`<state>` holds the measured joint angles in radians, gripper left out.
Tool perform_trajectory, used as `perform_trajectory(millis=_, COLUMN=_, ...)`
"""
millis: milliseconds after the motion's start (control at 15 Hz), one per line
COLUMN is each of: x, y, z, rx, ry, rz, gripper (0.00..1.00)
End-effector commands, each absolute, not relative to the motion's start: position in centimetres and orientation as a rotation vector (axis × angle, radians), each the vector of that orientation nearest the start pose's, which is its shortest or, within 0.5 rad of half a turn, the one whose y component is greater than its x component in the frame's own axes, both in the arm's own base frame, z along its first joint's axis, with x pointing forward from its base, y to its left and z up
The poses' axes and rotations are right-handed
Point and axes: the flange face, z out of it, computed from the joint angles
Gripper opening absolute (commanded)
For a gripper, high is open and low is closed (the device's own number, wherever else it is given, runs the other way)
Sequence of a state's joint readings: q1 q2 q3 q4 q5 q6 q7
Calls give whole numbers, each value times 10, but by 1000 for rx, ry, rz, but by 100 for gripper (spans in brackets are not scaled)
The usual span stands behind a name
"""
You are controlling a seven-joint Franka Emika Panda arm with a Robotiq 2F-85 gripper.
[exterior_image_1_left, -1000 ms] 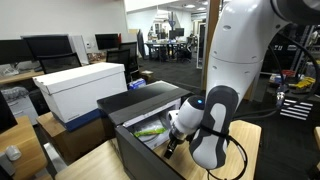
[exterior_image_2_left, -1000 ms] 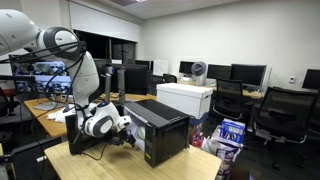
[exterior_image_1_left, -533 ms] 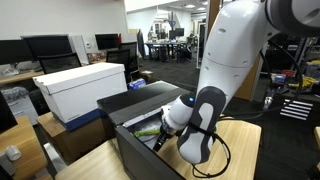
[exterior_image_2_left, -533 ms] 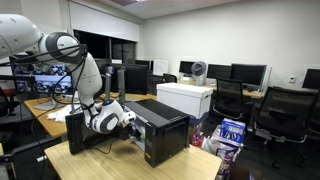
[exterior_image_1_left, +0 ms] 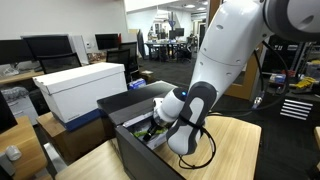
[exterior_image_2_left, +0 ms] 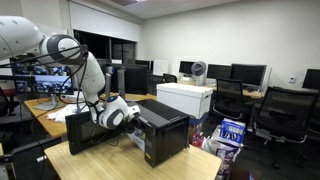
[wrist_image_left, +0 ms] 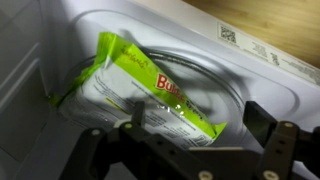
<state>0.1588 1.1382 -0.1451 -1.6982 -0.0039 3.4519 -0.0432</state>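
Note:
A black microwave point(exterior_image_1_left: 150, 98) point(exterior_image_2_left: 165, 135) stands on a wooden table point(exterior_image_1_left: 235, 150) with its door point(exterior_image_2_left: 85, 130) swung open. Inside lies a green and white packet point(wrist_image_left: 130, 85) point(exterior_image_1_left: 147, 132) on the glass turntable point(wrist_image_left: 225, 85), tilted against the left wall. My gripper point(wrist_image_left: 200, 125) point(exterior_image_1_left: 153, 126) point(exterior_image_2_left: 132, 117) reaches into the oven cavity. It is open, its fingers point(wrist_image_left: 135, 115) standing either side of the packet's near right corner, just short of it. Nothing is held.
A large white box point(exterior_image_1_left: 80, 85) point(exterior_image_2_left: 185, 98) sits beside the microwave. Monitors point(exterior_image_2_left: 248, 73) and office chairs point(exterior_image_2_left: 280, 110) fill the room behind. The microwave's inner walls point(wrist_image_left: 30, 90) close in tightly around the gripper.
The arm has pushed the gripper forward from the doorway deeper into the microwave, toward the packet. The jaws stayed open.

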Motion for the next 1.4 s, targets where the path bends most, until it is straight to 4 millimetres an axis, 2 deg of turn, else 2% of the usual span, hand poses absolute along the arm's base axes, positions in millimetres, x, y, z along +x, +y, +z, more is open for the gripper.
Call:
perform_trajectory(millis=0, x=655, y=14, z=9, rx=-3081, ry=-271, rz=-1015, gripper=100)
perform_trajectory(millis=400, x=666, y=8, z=10, rx=-3101, ry=-288, rz=-1058, gripper=100)
perform_trajectory(millis=733, x=657, y=10, z=11, rx=-3102, ry=-290, rz=-1021, gripper=100)
perform_trajectory(millis=933, x=655, y=16, z=21, rx=-3084, ry=-313, rz=-1012, gripper=100)
perform_trajectory(millis=1333, x=636, y=29, z=25, rx=-3053, ry=-388, rz=-937, gripper=100)
